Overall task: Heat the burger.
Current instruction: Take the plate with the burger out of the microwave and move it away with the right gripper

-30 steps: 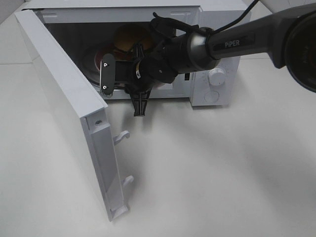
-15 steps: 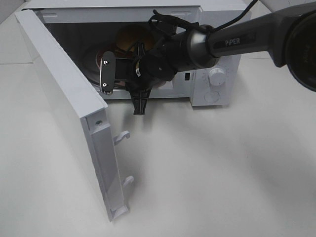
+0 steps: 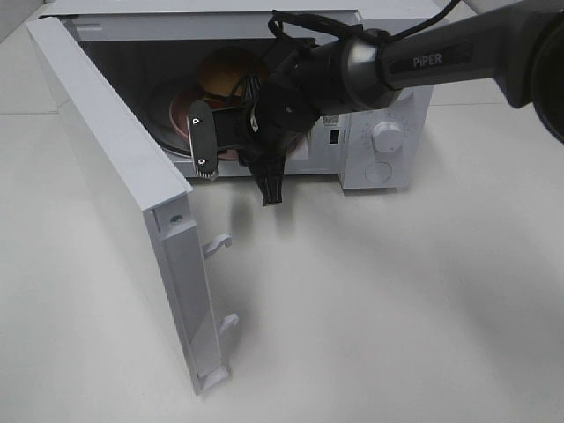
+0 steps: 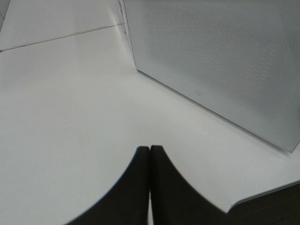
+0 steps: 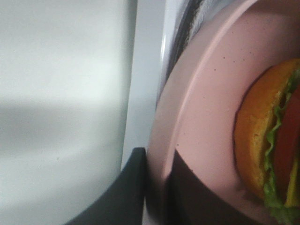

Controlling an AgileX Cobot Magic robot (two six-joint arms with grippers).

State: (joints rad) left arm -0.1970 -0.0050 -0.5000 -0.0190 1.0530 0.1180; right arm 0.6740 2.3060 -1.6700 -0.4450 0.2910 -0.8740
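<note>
– Where's the glossy golden-bunned burger [image 3: 222,70]?
– On the round pink plate [image 5: 201,122] inside the white microwave [image 3: 388,141], just beyond the right gripper [image 5: 157,183].
– And that gripper?
– Its dark fingers pinch the plate's rim. The left gripper [image 4: 150,187] is pressed together, empty.

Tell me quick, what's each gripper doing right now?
Left gripper: closed, empty, over the table beside the microwave.
Right gripper: shut on the pink plate's rim, burger on it.

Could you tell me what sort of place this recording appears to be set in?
Probably a lab bench mocked up as a kitchen: a white microwave with its door swung open stands on a bare white table, with the burger on a pink plate inside.
</note>
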